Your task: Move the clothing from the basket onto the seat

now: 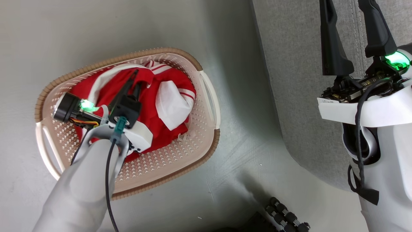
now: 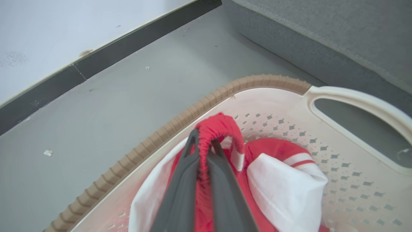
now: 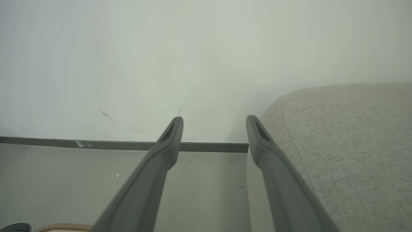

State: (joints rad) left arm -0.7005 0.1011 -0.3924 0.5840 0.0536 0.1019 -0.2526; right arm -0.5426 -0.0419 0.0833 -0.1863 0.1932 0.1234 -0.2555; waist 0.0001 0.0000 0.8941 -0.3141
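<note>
A plain, home-like room: smooth grey floor point(image 1: 96, 25), bare white wall point(image 3: 193, 48) with dark skirting board point(image 3: 209, 147), a grey upholstered seat point(image 1: 289, 80), a laundry basket point(image 1: 167, 161) of clothing point(image 1: 170, 76).

head view: we look steeply down, basket point(image 1: 167, 158) at left of frame, seat point(image 1: 296, 80) at upper right. left wrist view: we sit close over the basket, seat at upper right. right wrist view: we face the wall point(image 3: 193, 48), seat at right.
</note>
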